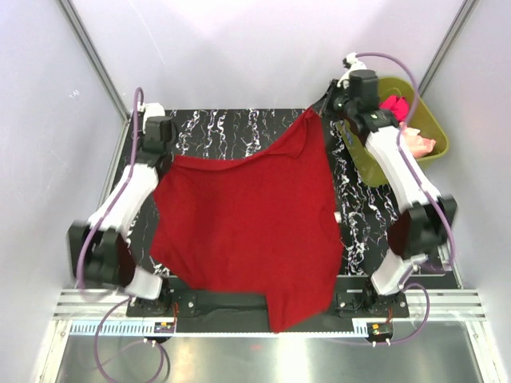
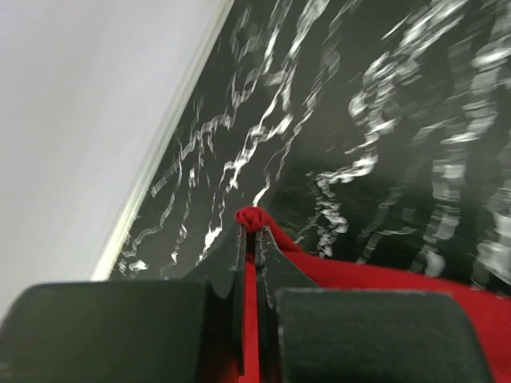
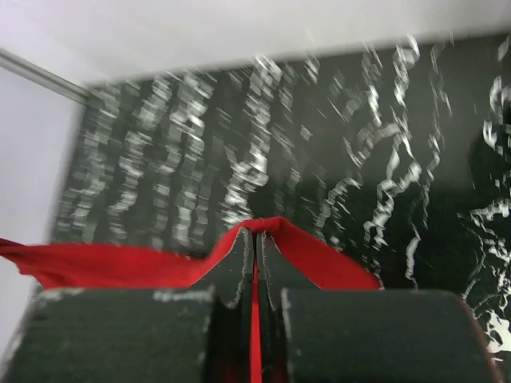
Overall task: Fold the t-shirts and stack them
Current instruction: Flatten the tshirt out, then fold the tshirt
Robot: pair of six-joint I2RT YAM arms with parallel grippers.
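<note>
Two pinches on the red shirt (image 1: 247, 223): my left gripper (image 2: 255, 233) and right gripper (image 3: 255, 233) each clamp an edge, shirt hanging spread over the table (image 1: 215, 132) (pink shirt (image 1: 394, 104), peach shirt (image 1: 419, 142) in tub (image 1: 429, 113)).

The top view looks steeply down from high at the near edge onto the whole marbled surface (image 1: 231, 128). Wrist views sit close behind the left claw (image 2: 255, 230) and right claw (image 3: 255, 233), sharing that surface.

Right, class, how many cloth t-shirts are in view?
3. A deep red t-shirt hangs between the left gripper and right gripper; a magenta-pink one and a pale peach one lie in the olive-green plastic tub. More may hide underneath.
</note>
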